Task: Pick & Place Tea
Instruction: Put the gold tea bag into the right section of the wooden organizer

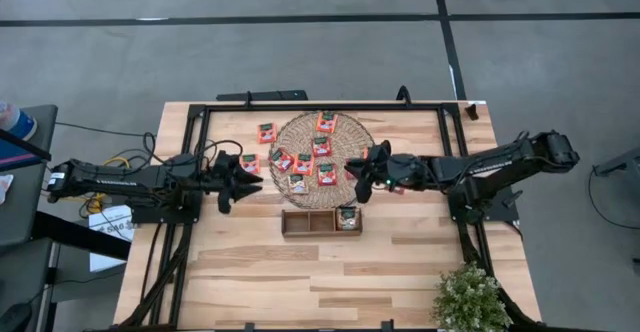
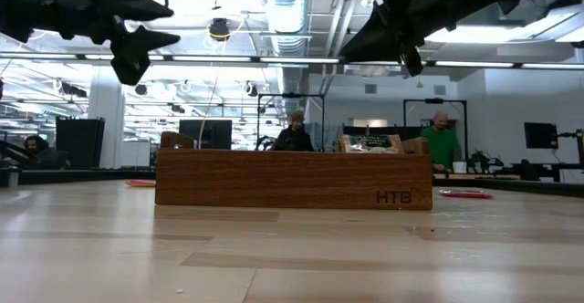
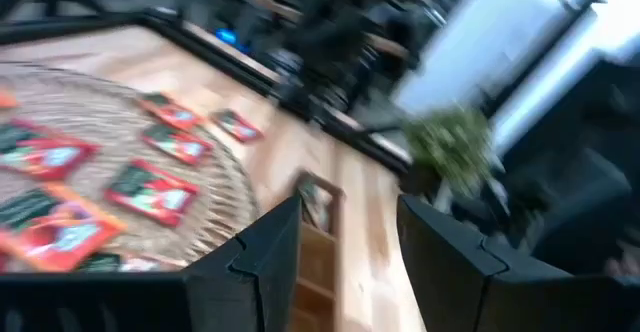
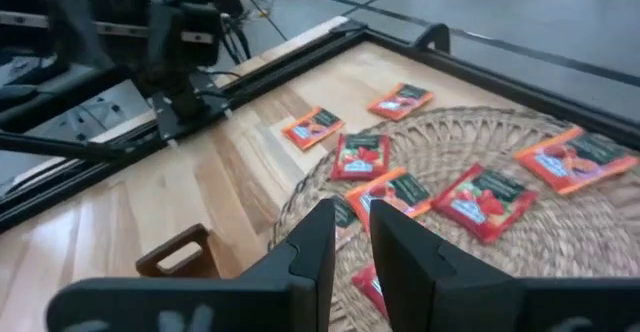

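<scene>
- Worktop point(image 1: 250, 272): pale wood planks with a black frame along its edges.
- Round woven mat point(image 1: 345, 132) lies near the far edge, about midway between the left and right edges.
- Tea sachets point(image 1: 321, 145): most lie flat and scattered on the mat, red-orange with dark green tops. One point(image 1: 266, 132) lies on bare wood just off the mat's left rim, another point(image 1: 249, 162) further left, close to the left pincer.
- Wooden tray point(image 1: 305, 222), three compartments, sits just in front of the mat toward the near edge. One sachet point(image 1: 347, 217) stands in its right-end compartment; the other two compartments look bare.
- Left pincer point(image 1: 250, 181): raised above the worktop left of the mat, pointing toward it. Fingers point(image 3: 262, 262) stand apart with nothing between them.
- Right pincer point(image 1: 358, 175): raised over the mat's right rim, pointing left. In the right wrist view its fingers point(image 4: 310, 242) stand close, a narrow gap between them, nothing gripped.
- Low view: both pincers hang well above the tray, clear of it.
- Potted plant point(image 1: 468, 300) at the near right corner.
- People visible in the room beyond the worktop, far off.
</scene>
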Motion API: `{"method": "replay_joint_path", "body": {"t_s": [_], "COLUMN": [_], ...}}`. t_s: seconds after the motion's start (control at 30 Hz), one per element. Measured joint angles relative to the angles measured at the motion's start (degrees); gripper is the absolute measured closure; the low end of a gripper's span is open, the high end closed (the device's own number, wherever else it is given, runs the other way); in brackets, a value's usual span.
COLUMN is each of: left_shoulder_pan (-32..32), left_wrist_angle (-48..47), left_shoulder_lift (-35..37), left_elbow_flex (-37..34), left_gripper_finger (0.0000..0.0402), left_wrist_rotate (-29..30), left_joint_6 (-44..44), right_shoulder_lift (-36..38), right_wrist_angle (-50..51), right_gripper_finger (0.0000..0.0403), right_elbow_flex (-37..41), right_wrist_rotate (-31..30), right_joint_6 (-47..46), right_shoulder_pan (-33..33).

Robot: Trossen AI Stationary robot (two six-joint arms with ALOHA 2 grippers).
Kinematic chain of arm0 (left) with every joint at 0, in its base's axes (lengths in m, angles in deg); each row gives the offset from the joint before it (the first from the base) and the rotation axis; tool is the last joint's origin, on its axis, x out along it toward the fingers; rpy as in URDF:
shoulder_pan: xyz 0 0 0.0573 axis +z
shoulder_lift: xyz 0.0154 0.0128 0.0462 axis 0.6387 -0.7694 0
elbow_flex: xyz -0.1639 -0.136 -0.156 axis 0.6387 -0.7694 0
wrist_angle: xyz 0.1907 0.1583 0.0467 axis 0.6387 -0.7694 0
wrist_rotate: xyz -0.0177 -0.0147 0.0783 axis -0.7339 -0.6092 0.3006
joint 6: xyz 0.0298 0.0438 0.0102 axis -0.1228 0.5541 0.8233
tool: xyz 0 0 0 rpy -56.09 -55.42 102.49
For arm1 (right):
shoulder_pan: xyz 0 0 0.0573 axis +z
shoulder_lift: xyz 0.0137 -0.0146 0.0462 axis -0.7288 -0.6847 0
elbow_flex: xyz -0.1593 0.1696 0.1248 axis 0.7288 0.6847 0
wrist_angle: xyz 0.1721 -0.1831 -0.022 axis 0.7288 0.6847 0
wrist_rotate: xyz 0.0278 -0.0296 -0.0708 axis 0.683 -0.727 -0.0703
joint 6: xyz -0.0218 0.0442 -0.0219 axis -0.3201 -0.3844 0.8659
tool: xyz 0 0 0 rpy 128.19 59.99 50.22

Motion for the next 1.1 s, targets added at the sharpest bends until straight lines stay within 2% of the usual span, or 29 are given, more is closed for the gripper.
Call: {"method": "replay_joint_path", "body": {"t_s": [0.1, 0.23, 0.33, 0.47, 0.6, 0.73, 0.93, 1.1], "left_shoulder_pan": [0.1, 0.0, 0.1, 0.1, 0.7, 3.3, 7.6, 10.3], "left_wrist_angle": [0.4, 0.3, -0.4, -5.5, -14.5, -24.9, -32.6, -34.5], "left_shoulder_lift": [-0.2, -2.1, -6.3, -15.0, -25.1, -34.6, -46.0, -52.0], "left_elbow_flex": [0.0, 0.6, 3.2, 9.2, 16.2, 22.9, 30.8, 35.9], "left_gripper_finger": [0.0243, 0.0243, 0.0243, 0.0243, 0.0243, 0.0243, 0.0243, 0.0243], "left_wrist_rotate": [4.3, 4.0, 3.9, 5.4, 5.9, 4.3, -0.3, -0.5], "left_joint_6": [-2.6, -2.7, -1.9, 1.5, 3.8, 4.2, 9.2, 13.9], "right_shoulder_lift": [2.0, 5.7, 8.5, 11.3, 13.6, 16.4, 21.2, 24.0], "right_wrist_angle": [2.9, 11.5, 17.6, 20.8, 20.8, 20.9, 20.0, 20.1], "right_gripper_finger": [0.0342, 0.0342, 0.0343, 0.0343, 0.0343, 0.0343, 0.0343, 0.0343], "right_elbow_flex": [0.0, 0.0, 0.1, 1.6, 3.9, 6.5, 8.7, 8.7], "right_wrist_rotate": [0.1, -0.2, -1.2, -8.2, -16.3, -21.5, -24.2, -24.3], "right_joint_6": [0.1, -1.9, -5.0, -8.5, -11.0, -13.9, -14.0, -9.5], "right_shoulder_pan": [-0.6, 0.5, 2.8, 7.2, 11.1, 13.9, 16.5, 17.9]}}
